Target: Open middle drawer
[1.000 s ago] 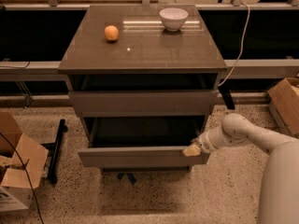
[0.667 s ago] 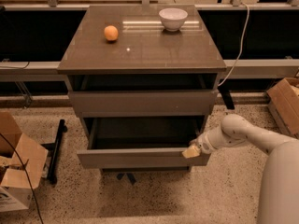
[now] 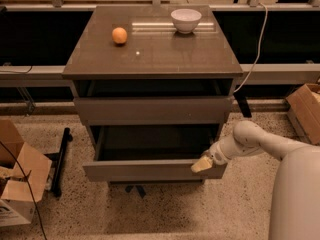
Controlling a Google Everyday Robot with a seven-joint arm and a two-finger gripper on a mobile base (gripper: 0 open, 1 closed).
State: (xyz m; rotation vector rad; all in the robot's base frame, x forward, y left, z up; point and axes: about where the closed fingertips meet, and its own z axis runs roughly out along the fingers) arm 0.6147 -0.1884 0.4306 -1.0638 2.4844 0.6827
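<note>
Speckled floor (image 3: 165, 209) surrounds the cabinet (image 3: 150, 49); the gripper (image 3: 201, 165) meets the right front rim of the half-open middle drawer (image 3: 145, 170), its grip unreadable; slipping off the handleless edge could stall the pull.

On the brown cabinet top (image 3: 155, 54) an orange (image 3: 119, 35) sits at ten o'clock, a white bowl (image 3: 186, 20) at one o'clock, the gripper (image 3: 201, 165) at the right end of the middle drawer (image 3: 145, 170).

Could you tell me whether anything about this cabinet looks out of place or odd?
Nothing looks spilled or damaged. One oddity: the upper drawer stands partly out too, above the pulled-out middle drawer, with the gripper at its right end.
</note>
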